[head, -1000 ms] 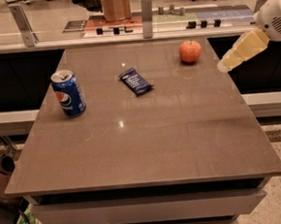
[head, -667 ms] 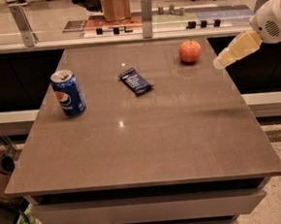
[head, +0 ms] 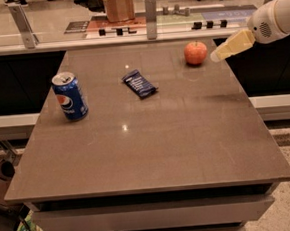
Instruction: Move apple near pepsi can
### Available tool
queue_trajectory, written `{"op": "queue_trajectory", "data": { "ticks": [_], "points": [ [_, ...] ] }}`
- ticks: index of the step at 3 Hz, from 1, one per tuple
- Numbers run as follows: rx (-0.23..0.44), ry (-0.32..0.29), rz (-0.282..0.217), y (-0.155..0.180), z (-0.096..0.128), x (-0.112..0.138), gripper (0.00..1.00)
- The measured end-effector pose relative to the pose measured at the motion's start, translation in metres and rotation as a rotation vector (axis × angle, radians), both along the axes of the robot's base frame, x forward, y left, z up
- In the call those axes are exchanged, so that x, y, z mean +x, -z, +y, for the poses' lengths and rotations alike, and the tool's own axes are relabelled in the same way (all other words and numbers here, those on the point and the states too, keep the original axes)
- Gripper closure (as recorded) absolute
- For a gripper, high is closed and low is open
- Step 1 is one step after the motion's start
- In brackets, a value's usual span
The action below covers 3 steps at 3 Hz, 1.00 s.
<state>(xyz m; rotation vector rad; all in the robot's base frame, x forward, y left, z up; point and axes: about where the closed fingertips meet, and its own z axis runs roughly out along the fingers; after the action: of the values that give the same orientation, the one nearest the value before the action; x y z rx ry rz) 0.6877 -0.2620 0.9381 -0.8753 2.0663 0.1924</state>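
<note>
The red-orange apple (head: 195, 53) sits on the grey table near its far right corner. The blue pepsi can (head: 69, 96) stands upright at the left side of the table, far from the apple. My gripper (head: 216, 57) comes in from the right on a white arm; its pale yellow fingers point left and down, hovering just right of the apple and slightly above the table, not touching it.
A flat dark blue snack packet (head: 139, 83) lies between can and apple. The table (head: 152, 142) has a raised counter and glass partition behind it. A brown cardboard box (head: 119, 4) stands on the counter beyond.
My gripper has moved left and down toward the apple, from beyond the table's right edge to just beside the apple. The apple, can and packet have not moved.
</note>
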Motion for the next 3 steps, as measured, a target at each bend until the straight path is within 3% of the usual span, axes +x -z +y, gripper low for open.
{"op": "queue_trajectory", "data": {
  "ticks": [1, 3],
  "points": [
    [0.000, 0.000, 0.000, 0.000, 0.000, 0.000, 0.00],
    [0.056, 0.011, 0.011, 0.025, 0.010, 0.025, 0.00]
  ]
}}
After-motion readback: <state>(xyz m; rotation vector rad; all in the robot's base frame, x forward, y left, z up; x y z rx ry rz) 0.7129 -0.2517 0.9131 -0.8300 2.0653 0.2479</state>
